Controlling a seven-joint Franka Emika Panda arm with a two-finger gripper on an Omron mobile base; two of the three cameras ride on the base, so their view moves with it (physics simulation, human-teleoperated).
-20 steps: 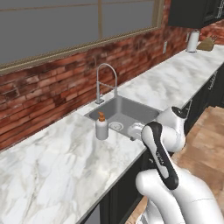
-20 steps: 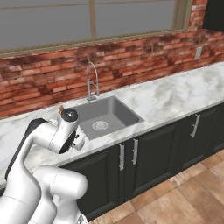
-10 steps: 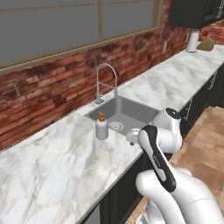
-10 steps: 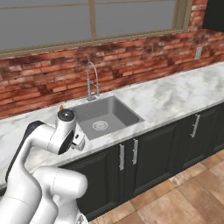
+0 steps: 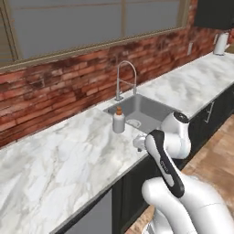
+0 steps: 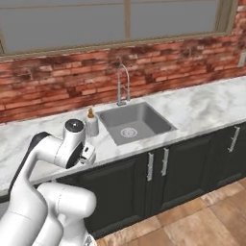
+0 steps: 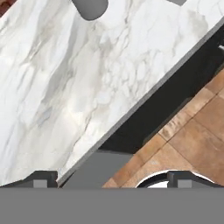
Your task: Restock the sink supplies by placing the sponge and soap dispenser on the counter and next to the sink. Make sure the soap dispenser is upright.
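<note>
White soap dispenser (image 5: 119,122) stands upright at frame centre on the counter (image 5: 68,155) beside the sink (image 5: 142,110); our gripper (image 7: 111,178) hangs spread and empty over the counter edge, where a careless swing could topple it.

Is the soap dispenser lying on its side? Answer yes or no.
No, the soap dispenser stands upright on the counter beside the sink.

No readable text, label, brand, number or sign appears on anything here.
</note>
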